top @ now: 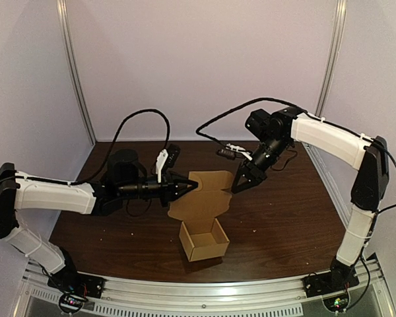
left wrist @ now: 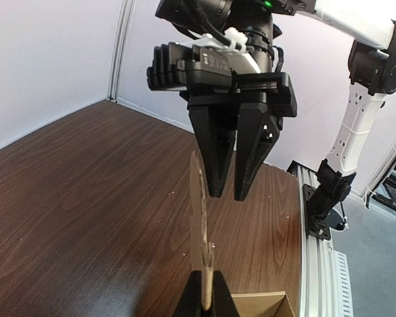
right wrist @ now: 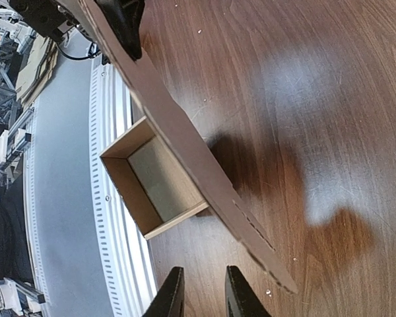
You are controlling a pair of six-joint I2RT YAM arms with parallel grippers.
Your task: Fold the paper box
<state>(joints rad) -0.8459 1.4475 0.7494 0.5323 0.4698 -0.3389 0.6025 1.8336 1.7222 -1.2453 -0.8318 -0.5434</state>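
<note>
The brown paper box has its open tray (top: 203,241) hanging above the table, and its flat lid flap (top: 208,191) rises up and away behind it. My left gripper (top: 188,187) is shut on the flap's left edge. In the left wrist view the flap (left wrist: 200,218) shows edge-on, pinched between my fingertips (left wrist: 208,298). My right gripper (top: 241,185) hangs open just off the flap's right edge, touching nothing, with its jaws (left wrist: 228,188) pointing down. In the right wrist view the tray (right wrist: 155,178) and the flap (right wrist: 185,139) lie ahead of the open right gripper (right wrist: 203,297).
The back of the brown wooden table (top: 284,218) is bare. A slotted aluminium rail (top: 204,290) runs along the near edge. White walls with metal posts close in on the back and both sides.
</note>
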